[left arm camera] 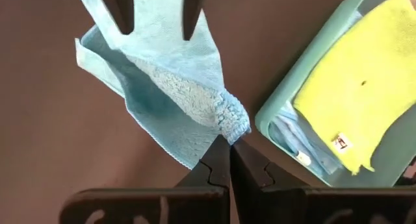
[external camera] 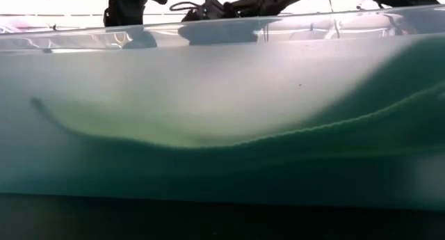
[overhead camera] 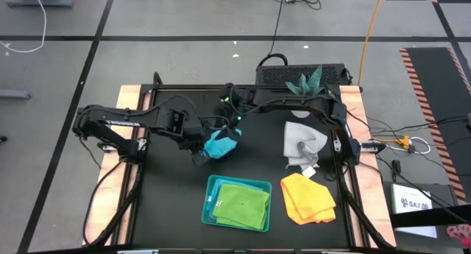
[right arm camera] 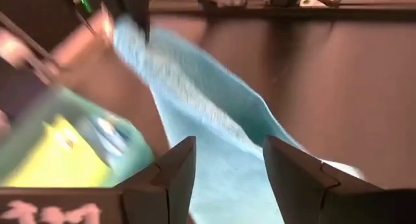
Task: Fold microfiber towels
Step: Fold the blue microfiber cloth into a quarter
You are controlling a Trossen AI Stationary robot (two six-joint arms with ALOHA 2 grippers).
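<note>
Left gripper (left arm camera: 229, 146), jaws pressed together, pinches a corner of the crumpled turquoise-blue microfiber towel (overhead camera: 221, 144) at mid-surface, just behind the teal rectangular plastic tray (overhead camera: 210, 202). Right gripper (right arm camera: 224, 159), jaws spread, straddles the same towel's opposite edge without clamping it.

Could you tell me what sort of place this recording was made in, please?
Probably a robotics lab or workshop: a black worktable framed by two mounted arms, cables trailing over a grey tiled floor, and hazard-striped matting beside the rig.
</note>
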